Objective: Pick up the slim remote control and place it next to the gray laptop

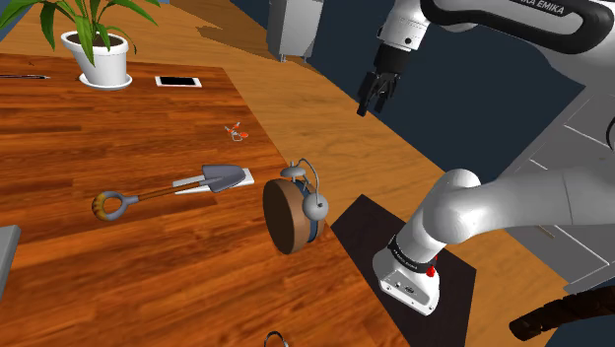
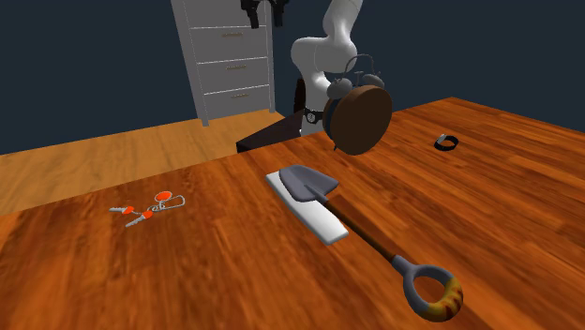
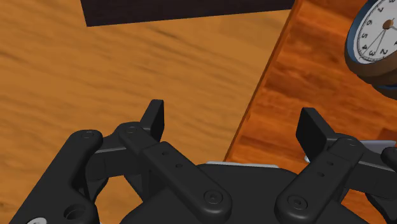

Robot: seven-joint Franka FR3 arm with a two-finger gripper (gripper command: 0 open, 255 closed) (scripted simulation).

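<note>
slim white remote (image 2: pixel 319 221) flat on table (image 2: pixel 187 277), partly under trowel blade (image 2: pixel 306 184)

One desk (image 1: pixel 118 276) holds one of each kind:
- one potted plant (image 1: pixel 99 49)
- one white-rimmed black slab (image 1: pixel 178 81)
- one bunch of keys (image 2: pixel 150 208)
- one ring-handled trowel (image 2: pixel 305 185)
- one slim white remote (image 2: pixel 316 222)
- one round alarm clock (image 1: pixel 291 215) with two bells
- one small dark band (image 2: pixel 447 142)
- one grey laptop (image 1: pixel 6 258)

One white chest (image 2: pixel 225 56) shows three drawers. One claw (image 1: pixel 371 104) has two fingers.

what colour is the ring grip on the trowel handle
Grey ring grip with an orange-and-brown striped patch; clearest in the second exterior view.
</note>
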